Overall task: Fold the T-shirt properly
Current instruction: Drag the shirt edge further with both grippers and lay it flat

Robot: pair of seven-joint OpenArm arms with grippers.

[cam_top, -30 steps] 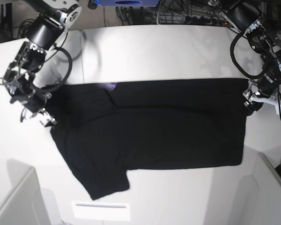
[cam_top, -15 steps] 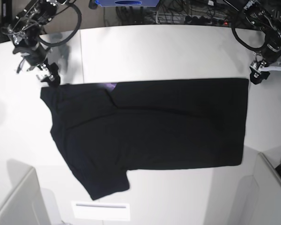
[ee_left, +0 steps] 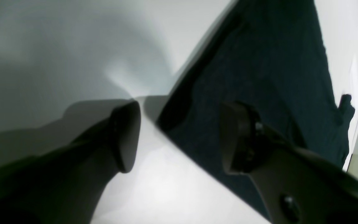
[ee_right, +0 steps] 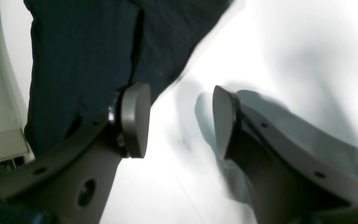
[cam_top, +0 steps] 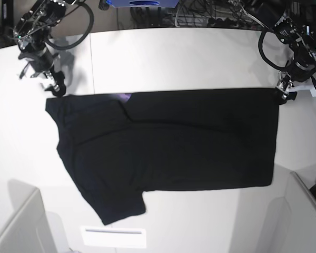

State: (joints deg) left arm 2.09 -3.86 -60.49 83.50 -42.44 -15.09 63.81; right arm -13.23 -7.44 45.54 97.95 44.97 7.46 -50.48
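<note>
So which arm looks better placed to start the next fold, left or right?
Roughly even, slightly the left. The left gripper, open, straddles a corner of the T-shirt edge, one finger over cloth, one over table. The right gripper, also open, sits beside its corner, mostly over bare table.

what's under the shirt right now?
The white table shows all around the black shirt. A purple patch peeks out at a fold near its top edge. Anything else beneath is covered.
</note>
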